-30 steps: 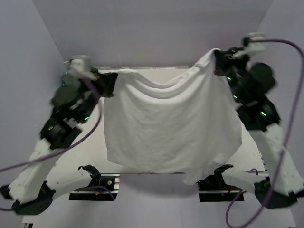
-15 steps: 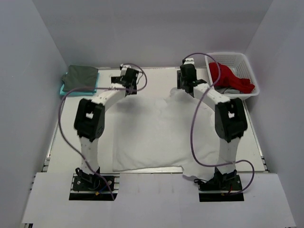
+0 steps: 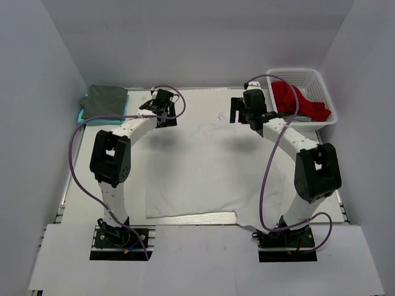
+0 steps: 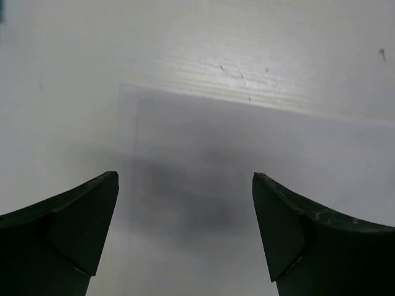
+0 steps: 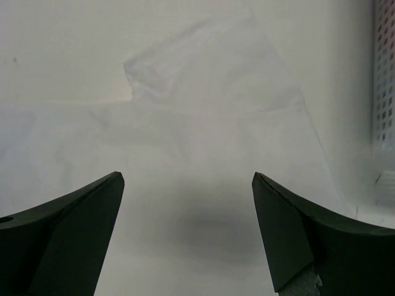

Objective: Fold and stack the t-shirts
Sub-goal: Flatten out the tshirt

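Observation:
A white t-shirt (image 3: 203, 169) lies spread flat in the middle of the table. My left gripper (image 3: 165, 114) hovers open over its far left corner (image 4: 247, 179), nothing between the fingers (image 4: 74, 222). Over the far right corner, where a sleeve (image 5: 197, 55) lies folded, my right gripper (image 3: 237, 114) is open and empty too. A dark grey-green t-shirt (image 3: 106, 100) sits folded on a teal one (image 3: 81, 116) at the far left. Red cloth (image 3: 296, 98) lies in the basket.
The white lattice basket (image 3: 311, 77) stands at the far right corner, and its wall (image 5: 386, 74) shows at the right edge of the right wrist view. Purple cables loop off both arms. White walls enclose the table on three sides.
Both grippers held the white t-shirt up by its top corners, then lowered it and opened. The shirt now lies flat and smoother, with both grippers free above its far edge.

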Available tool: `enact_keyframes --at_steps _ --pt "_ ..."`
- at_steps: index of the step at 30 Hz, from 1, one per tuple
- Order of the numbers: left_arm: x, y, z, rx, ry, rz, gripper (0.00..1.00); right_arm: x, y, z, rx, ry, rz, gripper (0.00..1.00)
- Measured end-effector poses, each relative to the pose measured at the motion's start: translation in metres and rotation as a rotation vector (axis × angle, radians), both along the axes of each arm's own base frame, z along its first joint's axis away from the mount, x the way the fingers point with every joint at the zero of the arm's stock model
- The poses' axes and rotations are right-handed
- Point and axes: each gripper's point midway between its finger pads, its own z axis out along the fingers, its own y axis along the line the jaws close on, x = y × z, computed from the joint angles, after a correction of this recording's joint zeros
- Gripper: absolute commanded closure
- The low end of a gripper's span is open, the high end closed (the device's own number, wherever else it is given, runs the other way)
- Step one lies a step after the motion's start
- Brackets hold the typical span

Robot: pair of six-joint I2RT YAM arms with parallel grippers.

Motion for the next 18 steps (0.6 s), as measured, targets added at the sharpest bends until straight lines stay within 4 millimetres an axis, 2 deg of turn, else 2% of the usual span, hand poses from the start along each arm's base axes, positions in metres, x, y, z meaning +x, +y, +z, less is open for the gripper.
enact_keyframes --at_steps 2,8,11,15,17,18 --pt "-0.017 -0.004 -0.013 -0.023 0.037 -0.009 0.01 -0.015 0.0 -0.012 0.022 0.034 0.011 0.1" --pt "-0.069 0.001 -0.07 -0.059 0.186 -0.001 0.01 -0.066 -0.011 -0.086 0.009 0.238 0.003 0.1" --pt "-0.068 -0.001 -0.069 -0.101 0.173 0.009 0.01 -0.077 -0.014 -0.101 0.005 0.287 -0.009 0.1" --pt "-0.061 0.0 -0.073 -0.112 0.171 0.026 0.01 -0.077 -0.013 -0.117 0.003 0.323 -0.018 0.1" --pt "-0.052 0.0 -0.073 -0.108 0.164 0.038 0.01 -0.075 -0.014 -0.132 -0.018 0.356 -0.026 0.1" --pt "-0.045 0.0 -0.073 -0.104 0.157 0.044 0.01 -0.067 -0.011 -0.131 -0.018 0.348 -0.031 0.1"
